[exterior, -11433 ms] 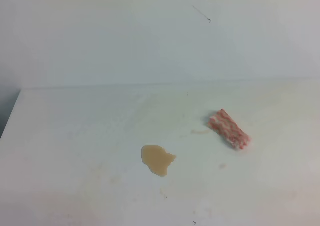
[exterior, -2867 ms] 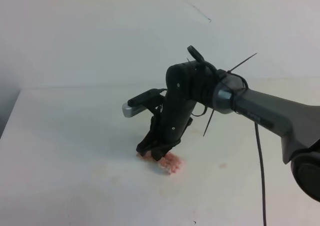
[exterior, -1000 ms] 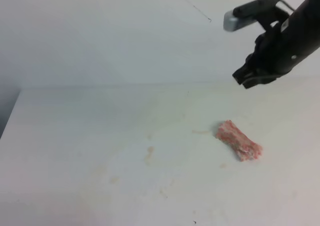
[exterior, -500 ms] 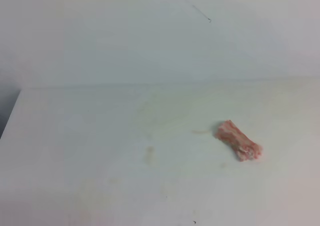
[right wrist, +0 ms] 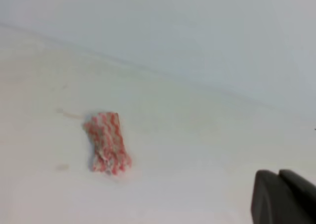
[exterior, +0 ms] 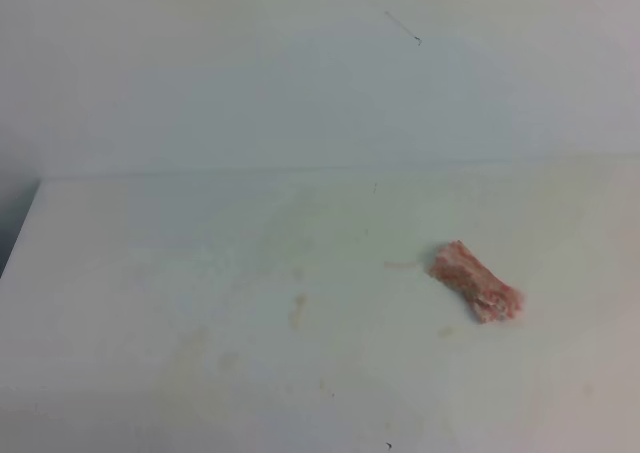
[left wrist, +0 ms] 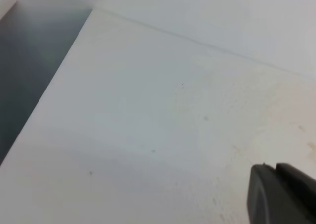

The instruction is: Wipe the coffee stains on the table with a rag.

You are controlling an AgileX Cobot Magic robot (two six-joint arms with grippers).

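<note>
The rag (exterior: 476,281), a pink-red and white wad, lies loose on the white table (exterior: 150,273) at the right; it also shows in the right wrist view (right wrist: 106,141). Of the coffee stains only a faint tan mark (exterior: 298,309), a thin smear (exterior: 400,264) and a speck (exterior: 444,331) show. No arm shows in the exterior view. My left gripper (left wrist: 274,167) shows as dark fingers pressed together over bare table. My right gripper (right wrist: 277,173) looks the same, well to the right of the rag and holding nothing.
A plain white wall (exterior: 300,73) rises behind the table. The table's left edge (left wrist: 54,80) drops to a dark floor. Faint yellowish discolouration (exterior: 330,223) marks the middle of the tabletop.
The right arm, high at the upper right earlier, has left the exterior view. The rag lies where it was let go. The tan blotch seen earlier is gone.
</note>
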